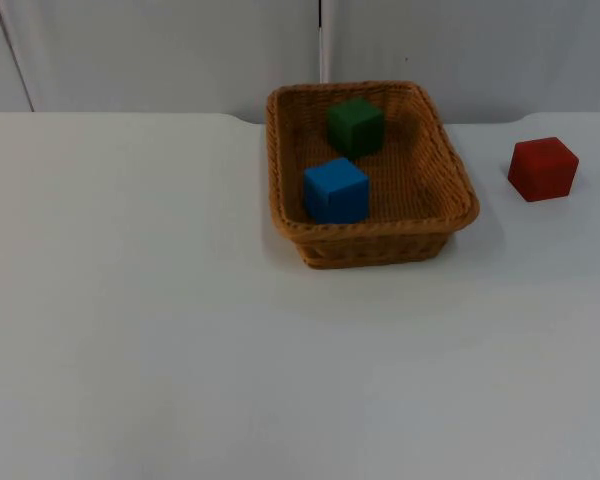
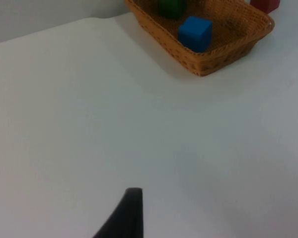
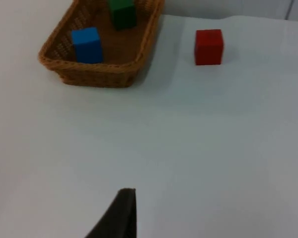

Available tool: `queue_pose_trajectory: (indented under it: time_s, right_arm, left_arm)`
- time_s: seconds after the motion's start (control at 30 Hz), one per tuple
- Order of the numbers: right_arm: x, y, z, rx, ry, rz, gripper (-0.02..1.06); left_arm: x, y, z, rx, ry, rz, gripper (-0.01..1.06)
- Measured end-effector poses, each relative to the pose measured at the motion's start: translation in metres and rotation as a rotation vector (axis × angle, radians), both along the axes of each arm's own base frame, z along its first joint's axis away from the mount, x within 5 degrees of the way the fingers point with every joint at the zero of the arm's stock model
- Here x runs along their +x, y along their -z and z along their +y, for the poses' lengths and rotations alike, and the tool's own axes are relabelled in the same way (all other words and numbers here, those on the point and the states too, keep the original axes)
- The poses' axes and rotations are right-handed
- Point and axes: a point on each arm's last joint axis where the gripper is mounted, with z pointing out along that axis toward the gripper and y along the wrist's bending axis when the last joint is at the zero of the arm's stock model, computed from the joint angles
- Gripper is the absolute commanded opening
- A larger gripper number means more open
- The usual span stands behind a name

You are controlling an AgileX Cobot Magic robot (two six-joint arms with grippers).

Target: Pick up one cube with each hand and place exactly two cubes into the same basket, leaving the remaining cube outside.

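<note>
Blue cube [image 1: 335, 189] and green cube [image 1: 356, 126] sit inside wicker basket [image 1: 450, 170], upper centre of frame; red cube [image 1: 542, 168] stays outside, upper right, on white surface [image 1: 180, 320]. Tools' opening: cannot tell. Task looks complete; best keep arms clear.

White table top [image 1: 160, 330], smooth and matte, running back to a grey partition wall [image 1: 160, 50], wall made of flat panels with a dark vertical seam (near the middle of the top view), soft shadows on the table.
</note>
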Motion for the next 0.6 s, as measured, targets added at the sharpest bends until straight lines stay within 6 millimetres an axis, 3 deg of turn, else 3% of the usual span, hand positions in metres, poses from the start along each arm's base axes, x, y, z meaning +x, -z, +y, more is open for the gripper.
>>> queue_pose_trajectory:
  time_s: [0.27, 0.6]
  right_arm:
    - [0.0004, 0.0, 0.0009, 0.0, 0.113, 0.0, 1.05]
    - [0.0005, 0.0, 0.001, 0.002, 0.123, 0.0, 1.05]
  left_arm:
    - [0.0, 0.0, 0.0, 0.0, 0.0, 0.0, 1.05]
    - [0.0, 0.0, 0.0, 0.0, -0.002, 0.0, 1.05]
